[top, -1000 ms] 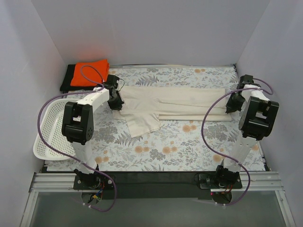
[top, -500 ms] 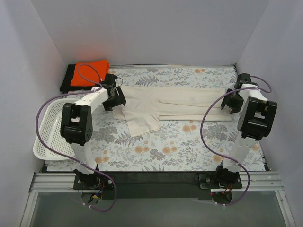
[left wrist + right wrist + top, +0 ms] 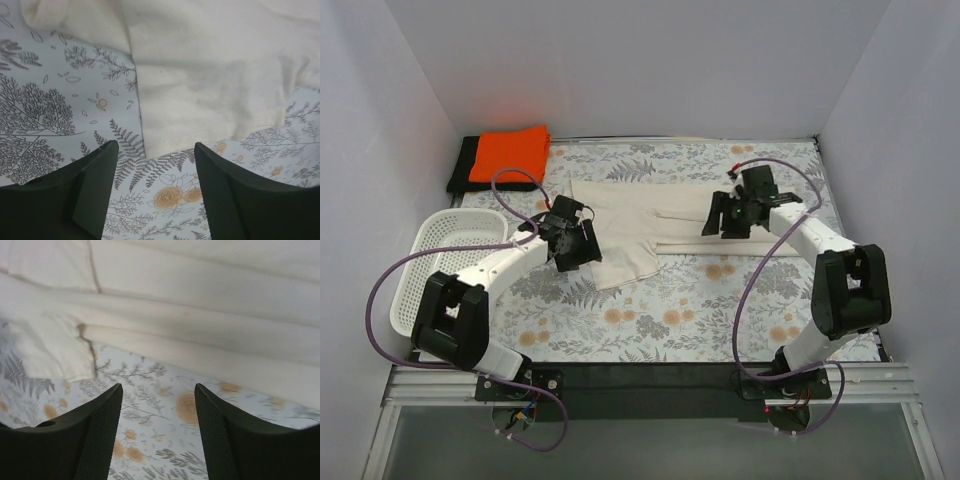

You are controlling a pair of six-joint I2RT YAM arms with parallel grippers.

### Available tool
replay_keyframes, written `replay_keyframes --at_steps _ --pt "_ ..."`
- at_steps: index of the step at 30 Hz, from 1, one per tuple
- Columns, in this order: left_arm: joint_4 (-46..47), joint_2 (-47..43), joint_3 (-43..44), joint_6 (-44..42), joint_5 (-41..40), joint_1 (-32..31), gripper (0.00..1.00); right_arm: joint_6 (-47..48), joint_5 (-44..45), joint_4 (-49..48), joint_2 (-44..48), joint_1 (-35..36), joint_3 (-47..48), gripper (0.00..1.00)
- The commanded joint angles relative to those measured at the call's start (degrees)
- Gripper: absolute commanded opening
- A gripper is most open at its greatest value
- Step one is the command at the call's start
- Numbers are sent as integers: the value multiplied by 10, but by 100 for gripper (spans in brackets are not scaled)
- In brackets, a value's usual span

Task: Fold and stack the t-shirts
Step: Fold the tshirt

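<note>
A cream t-shirt [image 3: 650, 210] lies folded into a long band across the middle of the table, one sleeve [image 3: 620, 262] sticking out toward the near side. My left gripper [image 3: 582, 246] hovers open just left of that sleeve; in the left wrist view the sleeve's hem [image 3: 200, 100] lies just beyond the empty left gripper [image 3: 156, 147]. Over the band's right part my right gripper [image 3: 718, 216] is open too. The right wrist view has the band's folded edge [image 3: 210, 335] ahead of the empty right gripper [image 3: 158, 387]. An orange t-shirt [image 3: 510, 152] sits folded on a black t-shirt [image 3: 458, 170] at the back left.
A white perforated basket [image 3: 425, 262] stands at the left edge, beside the left arm. The floral tablecloth [image 3: 700, 310] covers the table, and white walls close in the back and both sides.
Both grippers have opened and let go of the cream shirt's ends. The left one swung toward the near side to the sleeve; the right one moved left over the band.
</note>
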State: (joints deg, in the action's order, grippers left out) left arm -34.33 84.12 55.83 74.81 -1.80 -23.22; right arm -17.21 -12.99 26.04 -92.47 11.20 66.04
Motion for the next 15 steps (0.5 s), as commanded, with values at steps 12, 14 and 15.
replay_keyframes --at_steps 12,14,15 --pt "71 19 -79 38 3 -35 50 -121 -84 -206 -83 166 -69 51" --pt "74 30 -80 42 2 -38 50 -126 -91 -214 -99 173 -66 49" --pt "76 34 -83 43 1 -38 49 -126 -93 -215 -104 175 -65 48"
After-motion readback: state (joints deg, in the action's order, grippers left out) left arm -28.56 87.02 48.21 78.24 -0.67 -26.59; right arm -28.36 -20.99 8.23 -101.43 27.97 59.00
